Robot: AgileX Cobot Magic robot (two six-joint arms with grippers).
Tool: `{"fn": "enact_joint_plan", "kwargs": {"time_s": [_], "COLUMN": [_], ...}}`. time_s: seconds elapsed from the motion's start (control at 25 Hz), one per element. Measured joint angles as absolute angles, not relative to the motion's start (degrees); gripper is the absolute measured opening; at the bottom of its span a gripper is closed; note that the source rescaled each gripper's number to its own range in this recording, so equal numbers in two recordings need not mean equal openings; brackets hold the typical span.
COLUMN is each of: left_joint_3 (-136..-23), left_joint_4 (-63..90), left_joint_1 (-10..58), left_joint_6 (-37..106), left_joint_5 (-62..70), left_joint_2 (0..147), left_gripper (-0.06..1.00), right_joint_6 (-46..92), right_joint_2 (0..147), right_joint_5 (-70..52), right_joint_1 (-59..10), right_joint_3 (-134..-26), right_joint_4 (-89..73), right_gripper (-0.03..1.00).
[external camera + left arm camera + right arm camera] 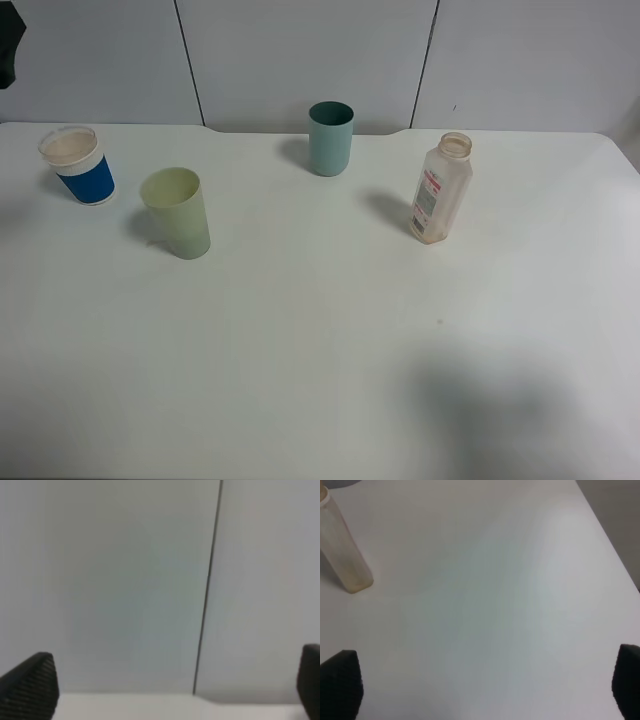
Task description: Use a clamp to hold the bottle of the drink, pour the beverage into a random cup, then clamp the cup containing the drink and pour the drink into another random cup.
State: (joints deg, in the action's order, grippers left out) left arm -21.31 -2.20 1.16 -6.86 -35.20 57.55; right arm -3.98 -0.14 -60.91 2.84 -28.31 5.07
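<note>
The bottle of the drink (440,188) stands upright and capless at the right of the table, and its lower part (342,550) shows in the right wrist view. The short blue-sleeved cup (78,165) is at the far left, with the pale yellow-green tumbler (177,213) just right of it. I cannot tell where the beverage is; the bottle has only a brownish tint. My right gripper (482,690) is open, some way from the bottle, with nothing between its jaws. My left gripper (170,690) is open and empty, facing the back wall. Only part of my left gripper shows in the exterior high view.
A darker teal tumbler (330,138) stands at the back middle. The white table (320,350) meets a grey panelled wall (300,50) behind. Part of my left gripper shows at the upper left corner. A soft shadow (490,400) lies on the front right of the table.
</note>
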Motion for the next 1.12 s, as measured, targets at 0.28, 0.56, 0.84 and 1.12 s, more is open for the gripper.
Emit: {"fn": "enact_joint_plan", "kwargs": {"time_s": [0.28,0.56,0.84,1.12], "left_joint_3": [-20.9,-20.8,-20.9,-28.1], "left_joint_4": [-2.1,-1.8,0.0,0.0], "left_joint_1": [1.3,1.3,1.3,1.3], "left_joint_6": [-8.2,-8.2,-8.2,-8.5], "left_joint_5": [-16.7,-1.1,8.7,23.8], "left_joint_2": [41.7,27.5,18.3,11.5], "left_gripper": [0.89,0.89,0.89,0.89], "right_joint_6": [-4.0,-4.0,-4.0,-4.0], "right_joint_2": [-0.1,-0.1,-0.1,-0.1], "right_joint_5": [-60.9,-60.9,-60.9,-60.9], "right_joint_1": [2.8,2.8,2.8,2.8], "right_joint_3": [-28.3,-28.3,-28.3,-28.3], "right_joint_4": [5.1,5.1,5.1,5.1], "right_gripper": [1.00,1.00,1.00,1.00]}}
